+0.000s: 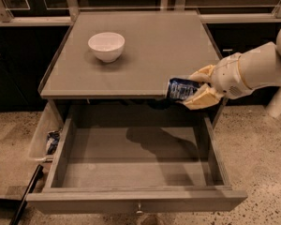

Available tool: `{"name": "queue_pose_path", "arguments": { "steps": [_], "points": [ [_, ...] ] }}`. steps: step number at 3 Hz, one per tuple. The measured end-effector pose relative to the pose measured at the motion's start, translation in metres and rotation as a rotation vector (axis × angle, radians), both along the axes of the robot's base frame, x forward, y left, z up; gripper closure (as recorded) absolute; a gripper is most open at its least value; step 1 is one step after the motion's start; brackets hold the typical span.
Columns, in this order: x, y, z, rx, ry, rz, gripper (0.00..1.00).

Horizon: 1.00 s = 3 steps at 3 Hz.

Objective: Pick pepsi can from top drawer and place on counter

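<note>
The end effector (pixel 193 88), clenched on the can (pixel 178 88), holds it sideways with its long axis pointing left, level with the front-right edge of the tabletop (pixel 145 55) and above the open drawer (pixel 131 168), so the landing surface lies just up and back-left.

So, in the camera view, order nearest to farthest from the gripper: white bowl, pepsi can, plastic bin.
The gripper hangs at the counter's front right edge.
1. pepsi can, between its fingers.
2. white bowl, on the counter, left.
3. plastic bin, low, far left.
</note>
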State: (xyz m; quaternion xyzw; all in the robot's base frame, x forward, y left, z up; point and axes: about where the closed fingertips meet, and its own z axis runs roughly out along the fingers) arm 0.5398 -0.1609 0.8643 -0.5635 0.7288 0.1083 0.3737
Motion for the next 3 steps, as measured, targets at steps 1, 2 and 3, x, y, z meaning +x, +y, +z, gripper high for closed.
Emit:
{"name": "queue_pose_path", "arguments": {
  "steps": [1, 2, 3],
  "points": [
    [0.024, 0.007, 0.007, -0.019, -0.030, 0.019, 1.00],
    [0.062, 0.013, 0.022, -0.022, -0.083, 0.025, 1.00],
    [0.103, 0.012, 0.030, 0.001, -0.107, 0.001, 1.00]
  ]
}}
